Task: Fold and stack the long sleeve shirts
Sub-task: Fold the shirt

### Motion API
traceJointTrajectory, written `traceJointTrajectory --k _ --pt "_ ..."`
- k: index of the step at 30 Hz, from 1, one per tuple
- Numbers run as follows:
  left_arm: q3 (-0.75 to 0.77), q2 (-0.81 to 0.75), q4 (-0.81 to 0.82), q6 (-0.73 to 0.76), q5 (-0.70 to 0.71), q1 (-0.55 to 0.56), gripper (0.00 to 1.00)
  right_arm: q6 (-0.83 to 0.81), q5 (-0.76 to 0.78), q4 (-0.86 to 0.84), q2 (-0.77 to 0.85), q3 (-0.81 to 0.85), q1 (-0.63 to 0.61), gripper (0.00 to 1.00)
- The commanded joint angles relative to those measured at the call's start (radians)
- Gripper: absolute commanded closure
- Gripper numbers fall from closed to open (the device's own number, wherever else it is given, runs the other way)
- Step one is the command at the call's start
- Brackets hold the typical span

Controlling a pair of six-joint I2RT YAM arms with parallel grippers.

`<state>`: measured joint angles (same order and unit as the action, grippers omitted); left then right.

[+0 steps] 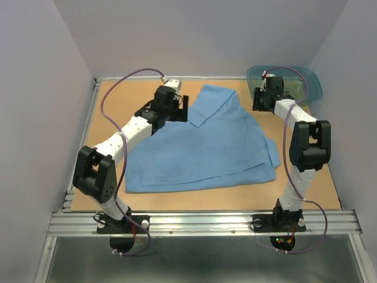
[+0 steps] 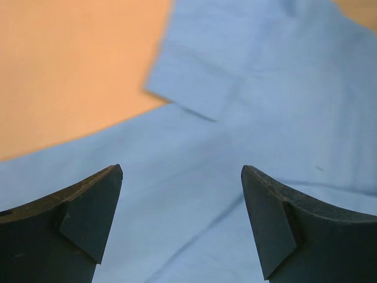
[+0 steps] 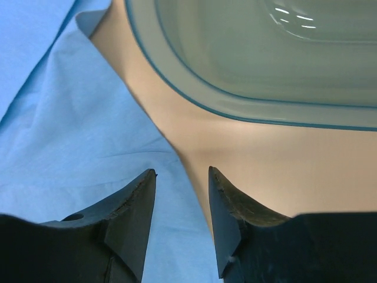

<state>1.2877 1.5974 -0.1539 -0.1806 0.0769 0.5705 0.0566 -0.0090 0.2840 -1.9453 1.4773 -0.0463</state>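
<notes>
Top external view: the long sleeve shirt (image 1: 200,147) is spread at frame centre on the counter (image 1: 312,188). Both the left jaws and the right jaws are released and empty. The tub (image 1: 312,88), upper right, may be struck if the right jaws are lowered off the shirt's edge.

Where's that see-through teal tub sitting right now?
In the top view, the teal tub sits in the far right corner, just behind the right gripper and right of the blue shirt.

I see soft, even overhead light, with only faint shadows on the surface (image 1: 306,177). My left wrist view blurs the folded edge of the shirt (image 2: 247,106). My right wrist view shows small white glare streaks on the tub (image 3: 247,53).
</notes>
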Motion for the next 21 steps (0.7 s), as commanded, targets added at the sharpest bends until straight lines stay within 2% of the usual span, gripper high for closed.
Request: traceJointTrajectory --k 1,6,10,13,17,21 --pt "-0.021 0.042 -0.076 -0.062 0.126 -0.144 0.06 0.014 -0.043 -0.016 -0.010 -0.017 0.011 0.53" --pt "-0.016 0.151 -0.073 -0.065 0.127 -0.331 0.04 0.019 -0.057 -0.014 -0.026 -0.021 0.010 0.52" --pt "0.061 0.254 -0.153 -0.141 0.175 -0.417 0.04 0.037 -0.052 -0.016 -0.030 -0.038 0.011 0.47" --pt "0.107 0.311 -0.186 -0.178 0.193 -0.437 0.04 0.040 -0.048 -0.014 -0.044 -0.035 0.011 0.42" --pt "0.176 0.386 -0.233 -0.218 0.231 -0.448 0.05 0.032 -0.042 -0.014 -0.055 -0.026 0.011 0.41" --pt "0.232 0.424 -0.237 -0.168 0.178 -0.469 0.08 0.022 -0.051 -0.016 -0.061 -0.031 0.011 0.41"
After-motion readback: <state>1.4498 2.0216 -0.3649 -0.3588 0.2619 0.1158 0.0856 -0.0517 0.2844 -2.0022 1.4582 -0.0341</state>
